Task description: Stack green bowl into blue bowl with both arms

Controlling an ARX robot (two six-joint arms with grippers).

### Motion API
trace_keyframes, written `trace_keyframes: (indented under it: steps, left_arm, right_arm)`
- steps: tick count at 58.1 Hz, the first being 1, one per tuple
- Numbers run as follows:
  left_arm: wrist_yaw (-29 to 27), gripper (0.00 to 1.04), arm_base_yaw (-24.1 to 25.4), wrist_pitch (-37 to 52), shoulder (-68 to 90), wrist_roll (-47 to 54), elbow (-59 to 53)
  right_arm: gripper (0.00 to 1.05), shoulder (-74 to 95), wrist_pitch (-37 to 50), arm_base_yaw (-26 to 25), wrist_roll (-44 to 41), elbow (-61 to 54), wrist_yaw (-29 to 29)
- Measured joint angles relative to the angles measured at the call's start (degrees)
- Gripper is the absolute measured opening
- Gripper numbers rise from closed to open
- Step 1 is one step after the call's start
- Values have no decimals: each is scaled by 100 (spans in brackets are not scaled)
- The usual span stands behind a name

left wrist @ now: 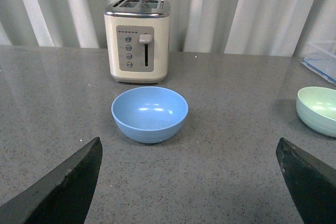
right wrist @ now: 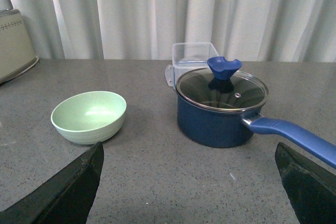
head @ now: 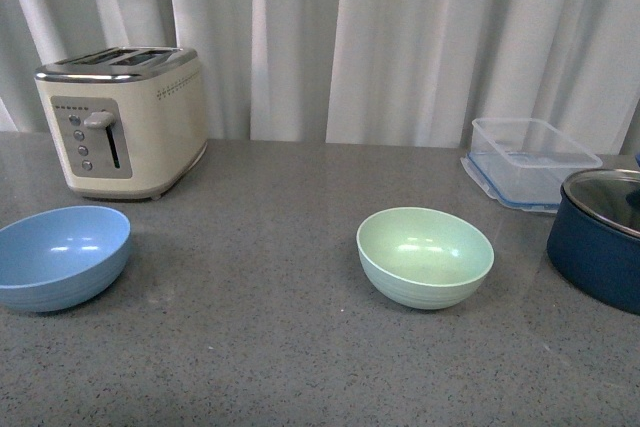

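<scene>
The green bowl (head: 426, 255) sits upright and empty on the grey table, right of centre. The blue bowl (head: 60, 255) sits upright and empty at the left edge of the front view. Neither arm shows in the front view. In the left wrist view the left gripper (left wrist: 191, 182) is open, its fingers (left wrist: 68, 187) spread wide, with the blue bowl (left wrist: 149, 114) ahead of it and the green bowl (left wrist: 319, 109) off to the side. In the right wrist view the right gripper (right wrist: 191, 182) is open and empty, with the green bowl (right wrist: 89, 116) ahead beside one finger.
A cream toaster (head: 120, 117) stands at the back left. A clear plastic container (head: 530, 160) sits at the back right. A dark navy pot with glass lid (head: 600, 237) stands at the right edge; its blue handle (right wrist: 294, 134) reaches toward the right gripper. White curtains hang behind.
</scene>
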State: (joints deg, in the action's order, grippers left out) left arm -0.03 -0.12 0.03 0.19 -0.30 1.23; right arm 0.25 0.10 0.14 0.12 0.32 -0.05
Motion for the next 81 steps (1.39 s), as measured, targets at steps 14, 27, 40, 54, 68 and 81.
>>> trace_keyframes:
  steps: [14,27,40,54,68,81]
  left_arm:
    - [0,98,0,0,0,0,0]
    - [-901,98,-201,-763,514,2,280]
    - [-1032,98,59,-212,2295,-20,1163]
    - [-870,98,673,-341,4627,-415,2857]
    - [-413,98,833,-1294,6887,-1193,4815]
    - [-332,98,835,-1598,8446,-1600,5836]
  right_arm:
    - [95,0,0,0,0,0,0]
    - [95,0,0,0,0,0,0]
    - [95,-2,0,0,0,0,-2]
    - [95,-2,0,0,0,0,-4]
    - [95,-2,0,0,0,0,-2]
    - [95,-2,0,0,0,0,-2]
